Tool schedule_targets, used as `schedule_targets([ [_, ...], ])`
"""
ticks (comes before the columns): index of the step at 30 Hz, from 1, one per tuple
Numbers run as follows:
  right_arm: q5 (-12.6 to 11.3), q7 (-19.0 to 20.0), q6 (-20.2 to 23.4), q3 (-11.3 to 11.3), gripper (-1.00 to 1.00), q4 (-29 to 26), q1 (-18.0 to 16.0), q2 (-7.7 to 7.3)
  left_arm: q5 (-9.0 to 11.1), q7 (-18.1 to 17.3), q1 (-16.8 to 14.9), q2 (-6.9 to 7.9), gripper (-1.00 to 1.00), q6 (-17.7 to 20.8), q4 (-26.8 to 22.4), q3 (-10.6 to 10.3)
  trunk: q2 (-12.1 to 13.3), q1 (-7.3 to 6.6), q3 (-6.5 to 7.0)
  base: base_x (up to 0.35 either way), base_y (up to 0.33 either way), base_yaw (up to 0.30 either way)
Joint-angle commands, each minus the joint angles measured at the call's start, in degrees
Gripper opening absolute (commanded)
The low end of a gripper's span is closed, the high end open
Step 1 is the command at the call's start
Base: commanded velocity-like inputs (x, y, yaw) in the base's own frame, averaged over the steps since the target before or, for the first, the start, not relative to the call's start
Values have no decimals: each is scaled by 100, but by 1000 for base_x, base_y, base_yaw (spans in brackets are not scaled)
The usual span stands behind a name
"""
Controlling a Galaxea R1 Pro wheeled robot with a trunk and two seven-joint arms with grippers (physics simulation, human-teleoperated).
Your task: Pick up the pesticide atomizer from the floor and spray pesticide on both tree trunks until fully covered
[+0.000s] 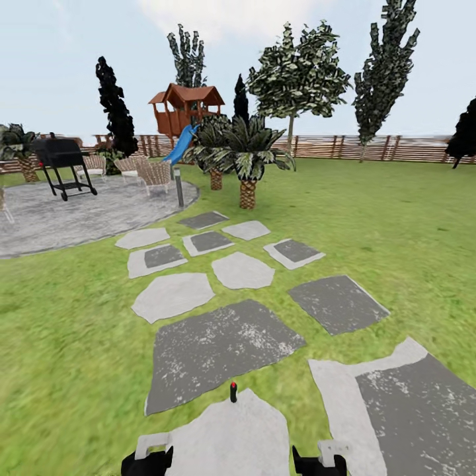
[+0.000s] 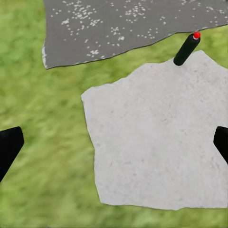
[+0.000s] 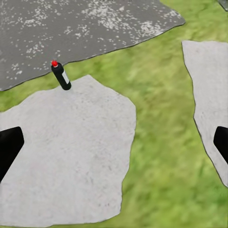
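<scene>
Straight ahead of the robot, the atomizer [image 1: 233,392] stands upright at the far edge of a pale slab [image 1: 231,436], between the two arms and about equally near to both. Left gripper [image 2: 114,147] and right gripper [image 3: 114,147] hang over this slab with fingers wide apart, holding nothing.

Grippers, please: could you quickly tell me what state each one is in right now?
Left gripper: open, holding nothing.
Right gripper: open, holding nothing.
The pesticide atomizer stands upright at the far edge of a pale slab, untouched.
</scene>
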Motion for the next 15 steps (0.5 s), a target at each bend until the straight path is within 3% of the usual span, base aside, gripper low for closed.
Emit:
schedule_targets([
  [1,0,0,0,0,100,0,-1,0,0,0,0,0,100,2,0,0,0,0,-2,125,-193,280],
  [15,0,0,0,0,100,0,2,0,0,0,0,0,100,3,0,0,0,0,-33,131,-244,280],
])
